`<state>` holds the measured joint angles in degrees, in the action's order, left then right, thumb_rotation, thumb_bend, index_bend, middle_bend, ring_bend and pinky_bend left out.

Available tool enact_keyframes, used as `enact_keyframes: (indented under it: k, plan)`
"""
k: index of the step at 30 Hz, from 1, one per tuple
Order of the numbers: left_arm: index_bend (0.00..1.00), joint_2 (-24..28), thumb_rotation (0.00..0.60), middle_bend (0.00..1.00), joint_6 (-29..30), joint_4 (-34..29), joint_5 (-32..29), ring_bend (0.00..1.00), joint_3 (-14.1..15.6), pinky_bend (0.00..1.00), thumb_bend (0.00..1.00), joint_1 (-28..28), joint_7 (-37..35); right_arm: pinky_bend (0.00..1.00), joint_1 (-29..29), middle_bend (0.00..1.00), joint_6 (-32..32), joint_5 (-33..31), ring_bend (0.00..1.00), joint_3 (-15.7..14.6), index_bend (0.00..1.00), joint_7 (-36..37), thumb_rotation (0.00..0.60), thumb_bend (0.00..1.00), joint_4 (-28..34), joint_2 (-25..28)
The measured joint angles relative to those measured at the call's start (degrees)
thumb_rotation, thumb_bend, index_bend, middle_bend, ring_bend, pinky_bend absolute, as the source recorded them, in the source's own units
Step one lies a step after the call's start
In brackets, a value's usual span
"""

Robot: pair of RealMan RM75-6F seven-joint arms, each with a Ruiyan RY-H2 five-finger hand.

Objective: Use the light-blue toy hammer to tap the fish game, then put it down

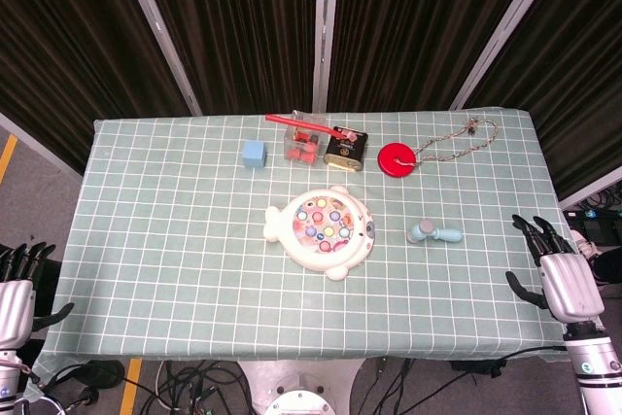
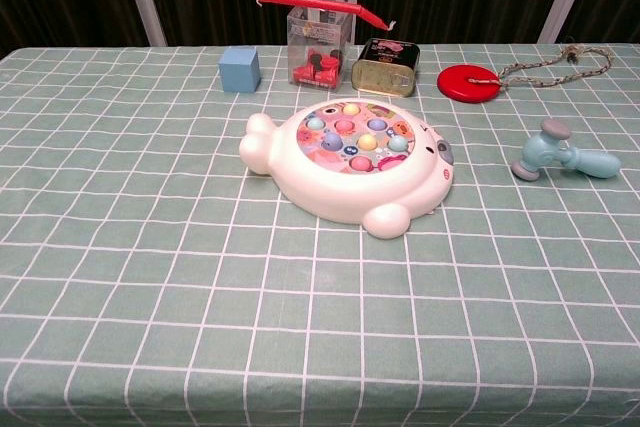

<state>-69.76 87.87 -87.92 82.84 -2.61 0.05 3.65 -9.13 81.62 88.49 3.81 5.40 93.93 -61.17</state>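
The light-blue toy hammer lies flat on the checked cloth, right of the fish game, with its handle pointing right. The white fish game with coloured buttons sits at the table's middle. My right hand hangs off the table's right edge, fingers spread, holding nothing, well right of the hammer. At the front left corner, off the table, my left hand is likewise open and holds nothing. Neither hand shows in the chest view.
Along the back stand a blue cube, a clear box with a red stick across its top, a dark tin and a red disc on a cord.
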Motion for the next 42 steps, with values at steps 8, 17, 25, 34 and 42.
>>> enact_keyframes:
  k: [8, 17, 25, 34, 42]
  plan:
    - [0.15, 0.0, 0.6, 0.11, -0.7, -0.3, -0.5, 0.05, -0.1, 0.08, 0.1, -0.3, 0.5, 0.23, -1.5, 0.18, -2.5, -0.6, 0.07, 0.2, 0.04, -0.1, 0.6, 0.23, -0.3, -0.5]
    - [0.15, 0.2, 0.6, 0.11, -0.5, -0.6, -0.2, 0.05, 0.0, 0.08, 0.1, -0.3, 0.3, 0.22, -5.3, 0.18, -8.3, -1.7, 0.07, 1.3, 0.04, -0.7, 0.6, 0.22, -0.5, -0.2]
    - [0.15, -0.3, 0.6, 0.11, -1.1, 0.2, -0.9, 0.05, 0.4, 0.08, 0.1, 0.1, -0.6, 0.23, -14.7, 0.22, -23.5, -6.6, 0.09, 3.6, 0.1, -1.0, 0.6, 0.19, -5.6, -3.3]
    - [0.15, -0.5, 0.6, 0.11, -2.3, 1.1, -1.3, 0.05, 0.4, 0.08, 0.1, -0.2, -1.9, 0.26, -22.4, 0.3, -34.4, -10.3, 0.14, 3.8, 0.2, -1.6, 0.6, 0.19, -15.8, -11.6]
    - [0.15, -1.1, 0.6, 0.11, -3.4, 2.3, -1.3, 0.05, 0.4, 0.08, 0.1, -0.9, -2.6, 0.27, -25.1, 0.32, -38.1, -11.7, 0.15, 2.9, 0.27, -1.5, 0.6, 0.19, -20.4, -15.7]
